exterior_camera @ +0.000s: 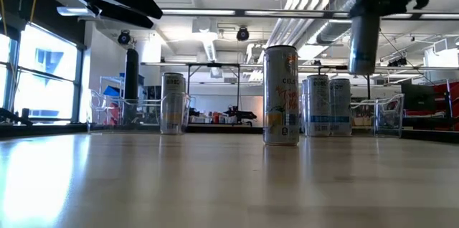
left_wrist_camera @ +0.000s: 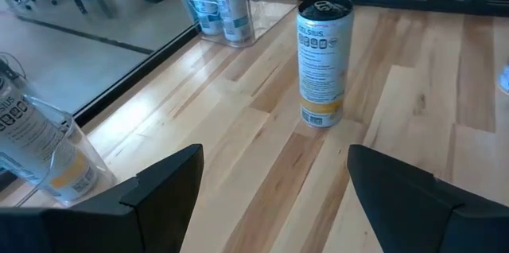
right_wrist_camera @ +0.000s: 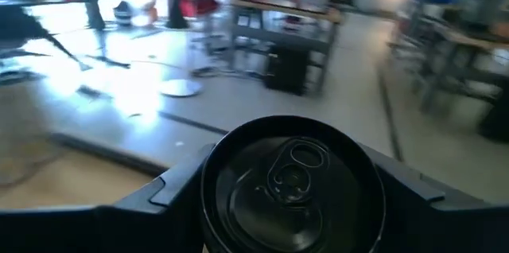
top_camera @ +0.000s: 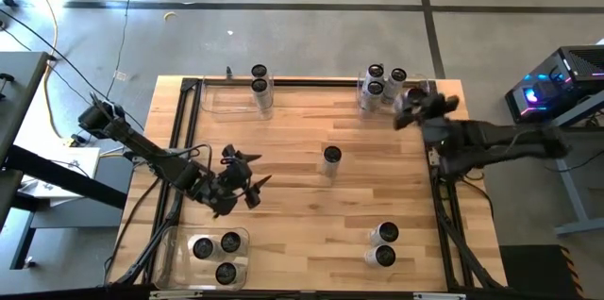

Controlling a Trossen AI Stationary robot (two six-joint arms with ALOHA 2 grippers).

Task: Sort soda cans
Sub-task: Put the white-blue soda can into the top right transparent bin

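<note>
Dark can top [right_wrist_camera: 293,183] between right tool [right_wrist_camera: 290,197] fingers — body seemingly hidden below.

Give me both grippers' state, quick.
Left gripper: open, empty, facing the lone can mid-table.
Right gripper: closed on a can, lifted near the bin at the far right corner.

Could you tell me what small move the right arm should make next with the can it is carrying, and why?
Probably lower it. The right gripper is shut on a can that hangs clear of the table beside the three cans in the far-right clear bin, so setting it down there seems the likely step.
</note>
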